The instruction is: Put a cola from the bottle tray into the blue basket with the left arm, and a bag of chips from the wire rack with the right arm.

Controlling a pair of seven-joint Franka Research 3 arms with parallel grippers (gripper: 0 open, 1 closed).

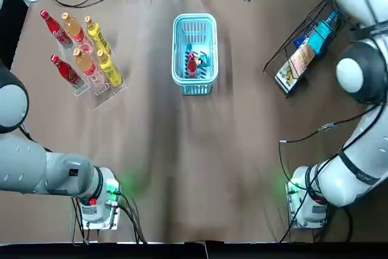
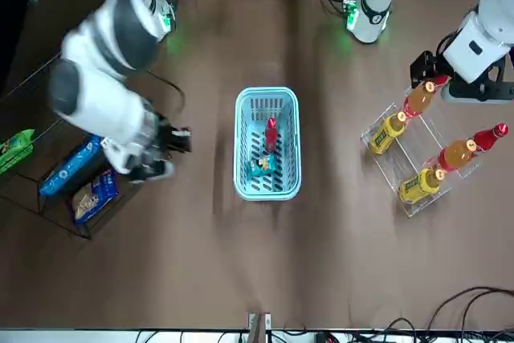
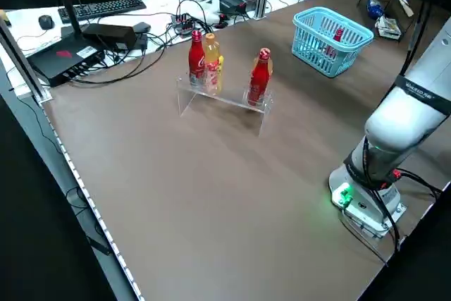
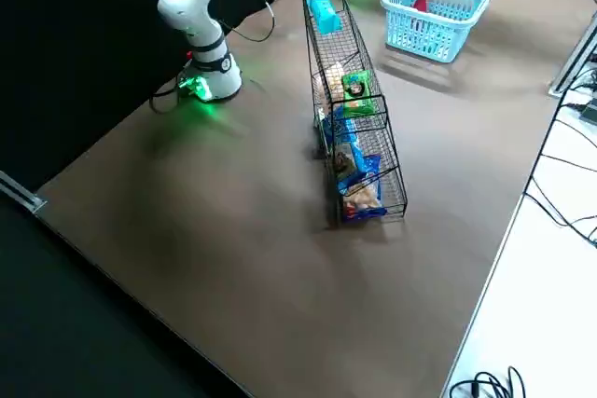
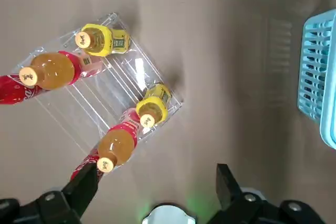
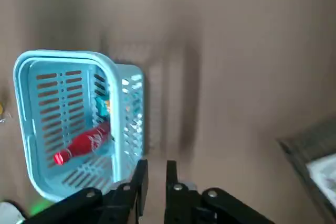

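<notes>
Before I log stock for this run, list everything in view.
table: one, brown, under everything.
bottle tray: one, clear, robot's left.
blue basket: one, light blue, table centre.
colas: three, red, two in tray, one in basket.
orange bottles: two, orange, in tray.
yellow bottles: two, yellow, in tray.
chip bag: one, teal, in basket.
wire rack: one, black, robot's right.
bags: several, blue, green, tan, in rack.
left gripper: one, black, open above tray.
right gripper: one, black, partly open, between basket and rack.

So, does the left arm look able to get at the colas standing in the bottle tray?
Probably yes. The left gripper hangs open close by the bottle tray, with nothing between them. The colas have their caps exposed, though orange bottles stand close beside them.
</notes>
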